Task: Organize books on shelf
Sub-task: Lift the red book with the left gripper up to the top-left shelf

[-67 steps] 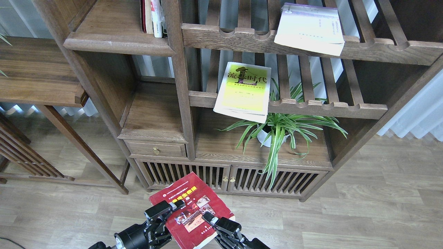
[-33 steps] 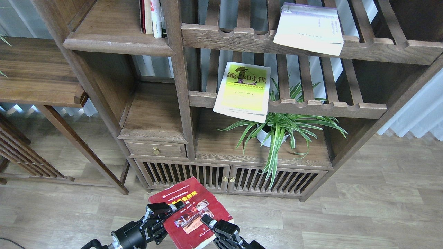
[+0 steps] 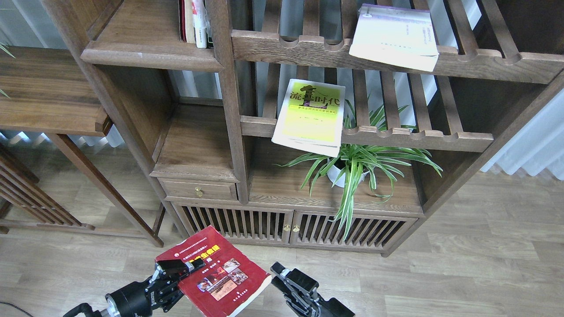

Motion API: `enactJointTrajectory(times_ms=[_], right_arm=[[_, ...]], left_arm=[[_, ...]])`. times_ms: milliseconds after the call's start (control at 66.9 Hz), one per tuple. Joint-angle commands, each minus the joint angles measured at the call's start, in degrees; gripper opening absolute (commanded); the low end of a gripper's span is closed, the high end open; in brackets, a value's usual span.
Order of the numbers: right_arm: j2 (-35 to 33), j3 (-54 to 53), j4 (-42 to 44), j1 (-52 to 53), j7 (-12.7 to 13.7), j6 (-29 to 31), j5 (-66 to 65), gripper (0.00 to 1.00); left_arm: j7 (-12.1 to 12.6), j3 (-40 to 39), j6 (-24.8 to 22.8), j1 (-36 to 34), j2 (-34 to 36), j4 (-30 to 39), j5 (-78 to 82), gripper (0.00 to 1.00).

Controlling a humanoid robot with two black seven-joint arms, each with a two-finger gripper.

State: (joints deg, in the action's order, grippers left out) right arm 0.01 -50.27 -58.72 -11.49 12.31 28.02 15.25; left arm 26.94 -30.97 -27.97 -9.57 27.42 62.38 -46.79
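Note:
My left gripper [image 3: 187, 267] is shut on the left edge of the dark red book [image 3: 220, 275] and holds it tilted above the floor, low in the head view. My right gripper [image 3: 282, 275] is apart from the book, just to its right, and looks open and empty. The yellow-green book [image 3: 310, 116] lies on the lower slatted rack and overhangs its front rail. The pale white-lavender book [image 3: 394, 35] lies on the upper slatted rack. The solid dark-brown shelf [image 3: 150, 55] is at the upper left, with a few upright books [image 3: 194, 22] at its right end.
A potted spider plant [image 3: 352, 169] stands on the cabinet top below the racks. A small drawer [image 3: 198, 190] and slatted cabinet doors [image 3: 264, 224] face me. A wooden side table [image 3: 44, 88] stands at the left. Wooden floor [image 3: 462, 264] lies to the right.
My right gripper has let go of the red book. My left gripper has carried the book to the left and slightly down, away from the right gripper.

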Motion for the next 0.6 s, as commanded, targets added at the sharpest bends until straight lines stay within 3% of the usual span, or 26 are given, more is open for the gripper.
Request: enactJointTrajectory(times_ms=[0,239,523,583], right_arm=[[-0.01,-3.16,0.18,0.5,0.08,-0.02,0.04,0.99],[-0.01,-5.72,-0.08,0.07,0.08,-0.02,0.13,0.99],[-0.01,-5.45,0.01,-0.2,0.26,-0.02,-0.14,0.99],[-0.09,-5.63,0.18,-0.2,0.26,-0.02,-0.05,0.99]], left_arm=[[-0.05,-1.81,-0.03,-0.01,7.37,5.46,0.12,0.05],[-0.14,-9.72,-0.03,0.16,29.61,16.19,0.38,0.06],[-0.22,-19.74,-0.03,-0.36,47.9,16.81,1.17,0.06],[-0.22,-25.69,-0.03,-1.59,51.75,16.73,1.17,0.06]])
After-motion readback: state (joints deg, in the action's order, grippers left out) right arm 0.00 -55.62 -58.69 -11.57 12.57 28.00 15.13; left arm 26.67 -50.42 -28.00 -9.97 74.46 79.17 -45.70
